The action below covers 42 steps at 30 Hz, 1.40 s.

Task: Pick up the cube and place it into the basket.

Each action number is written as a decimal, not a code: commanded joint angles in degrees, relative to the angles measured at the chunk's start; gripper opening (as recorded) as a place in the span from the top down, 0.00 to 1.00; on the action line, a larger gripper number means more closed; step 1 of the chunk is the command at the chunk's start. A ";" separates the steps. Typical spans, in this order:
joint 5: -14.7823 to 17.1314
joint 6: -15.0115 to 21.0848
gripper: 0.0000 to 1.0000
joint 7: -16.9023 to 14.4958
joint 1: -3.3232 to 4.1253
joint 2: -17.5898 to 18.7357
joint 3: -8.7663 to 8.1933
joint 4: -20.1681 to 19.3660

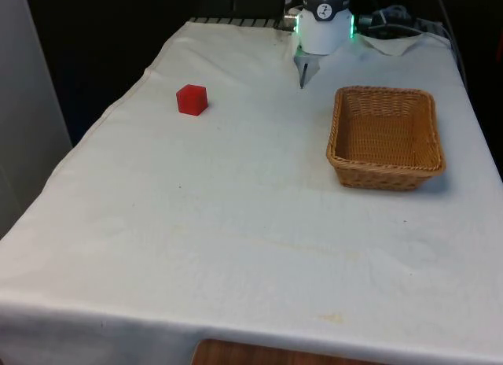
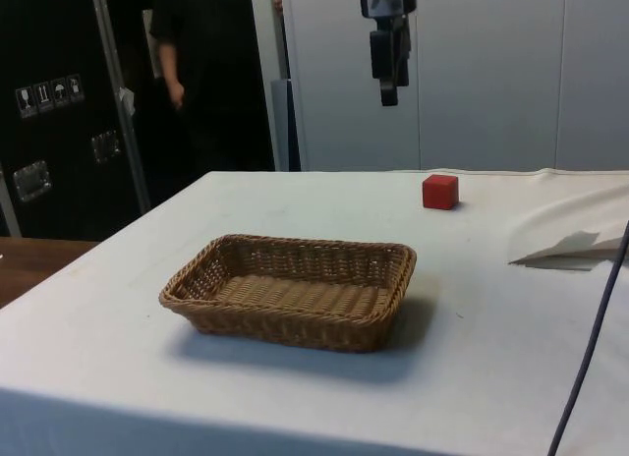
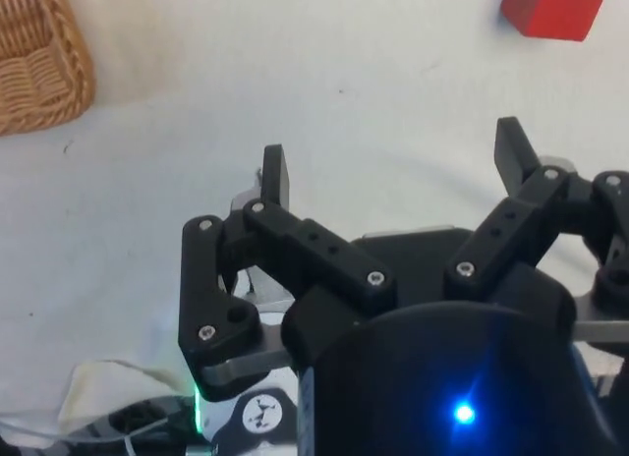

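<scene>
Woven wicker basket [image 2: 295, 294], shallow, rectangular and stiff, sits on the cloth-covered bench [image 1: 236, 247]. Well apart from the basket lies the red cube [image 1: 192, 99]: probably light, rigid, flat-faced, best pinched across two opposite sides. My end effector [image 3: 393, 176] hangs above the basket's level, fingers apart, empty.

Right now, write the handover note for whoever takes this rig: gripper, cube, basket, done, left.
Gripper: open, holding nothing, raised above the white cloth between the two items.
Red cube: sits on the cloth toward the front view's left, untouched, apart from the gripper.
Wicker basket: upright on the front view's right, with nothing in it.
Done: nothing yet.
Left: move over the cube, descend, grasp, lift, carry to the basket, release inside.
Note: a person stands behind the table in the side view.
</scene>
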 commanded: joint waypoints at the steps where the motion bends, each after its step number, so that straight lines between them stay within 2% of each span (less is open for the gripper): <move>1: -0.63 1.55 0.00 -0.29 -0.34 -0.57 -0.46 -1.09; 6: -1.60 5.10 0.00 -1.20 -0.52 -0.69 -2.81 -3.55; 7: -1.09 4.24 0.00 -1.09 -0.06 -0.29 -2.81 -3.04; 8: -1.78 5.67 0.00 -1.38 -0.52 -0.63 -3.27 -3.90; 9: -2.06 6.82 0.00 -1.89 -0.63 -0.52 -4.18 -4.47; 11: -2.35 7.39 0.00 -2.18 -0.69 -0.34 -4.76 -4.76; 12: -2.81 8.54 0.00 -2.69 -0.69 -0.11 -5.90 -5.21; 15: -3.32 10.08 0.00 -3.78 -0.69 0.57 -7.73 -5.61; 16: -3.44 10.54 0.00 -4.18 -0.63 0.86 -8.31 -5.67; 17: -2.98 9.34 0.00 -3.78 -0.29 0.40 -7.91 -5.50; 18: -3.50 11.06 0.00 -4.64 -0.69 1.15 -8.94 -5.73; 21: -3.55 13.01 0.00 -6.42 -0.74 2.52 -11.06 -5.84; 26: -3.67 15.64 0.00 -8.42 -0.86 4.35 -13.52 -5.96; 27: -3.04 14.50 0.00 -8.37 -0.46 4.24 -13.41 -5.67; 28: -3.72 16.21 0.00 -8.77 -0.92 4.76 -13.98 -6.02; 29: -3.84 17.30 0.00 -9.40 -0.97 5.56 -14.90 -6.07; 35: -4.01 21.08 0.00 -11.23 -1.03 8.37 -17.82 -6.30; 36: -3.15 20.11 0.00 -11.46 -0.57 8.19 -17.88 -6.07; 37: -3.95 21.66 0.00 -11.34 -1.03 8.71 -18.16 -6.36; 42: -3.90 24.58 0.00 -11.52 -1.03 10.77 -19.48 -6.59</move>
